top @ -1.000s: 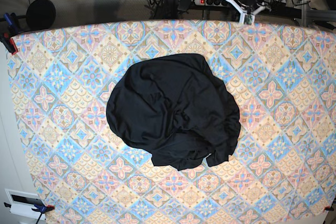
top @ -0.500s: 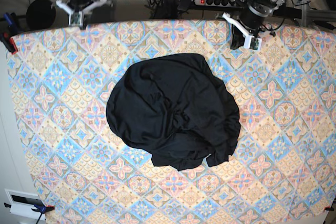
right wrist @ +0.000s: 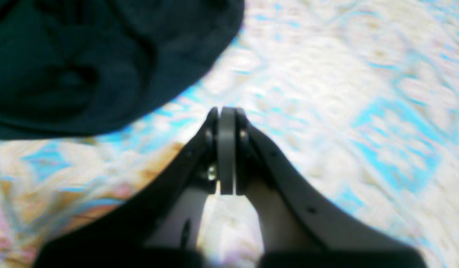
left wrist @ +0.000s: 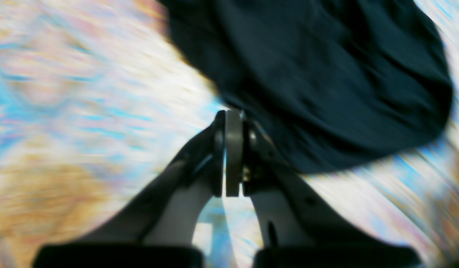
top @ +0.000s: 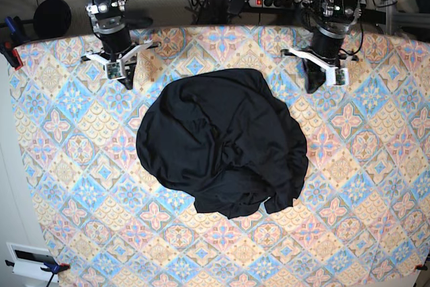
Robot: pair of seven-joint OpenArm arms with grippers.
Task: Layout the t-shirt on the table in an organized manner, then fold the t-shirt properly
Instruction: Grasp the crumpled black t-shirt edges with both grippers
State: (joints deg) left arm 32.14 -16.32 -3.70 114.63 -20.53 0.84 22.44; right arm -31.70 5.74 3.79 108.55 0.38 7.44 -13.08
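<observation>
Left gripper [left wrist: 229,156]: jaws pressed together, nothing between them; in the left wrist view the tips sit at frame centre, just at the lower edge of the t-shirt [left wrist: 318,74], which fills the upper right; contact cannot be told through the blur. In the base view this gripper [top: 316,80] stands at the upper right, above the tabletop [top: 376,186], near the garment's upper right edge.

Right gripper [right wrist: 225,149]: jaws pressed together, empty; in the right wrist view the tips sit at centre over patterned cloth, apart from the t-shirt [right wrist: 84,63] in the upper left. In the base view it [top: 125,72] stands at the upper left, near but clear of the garment.

T-shirt [top: 222,142]: black, crumpled in a rounded heap at the middle of the tabletop; folds bunched at its lower right.

Tabletop: pastel diamond pattern; bare all round the heap.
</observation>
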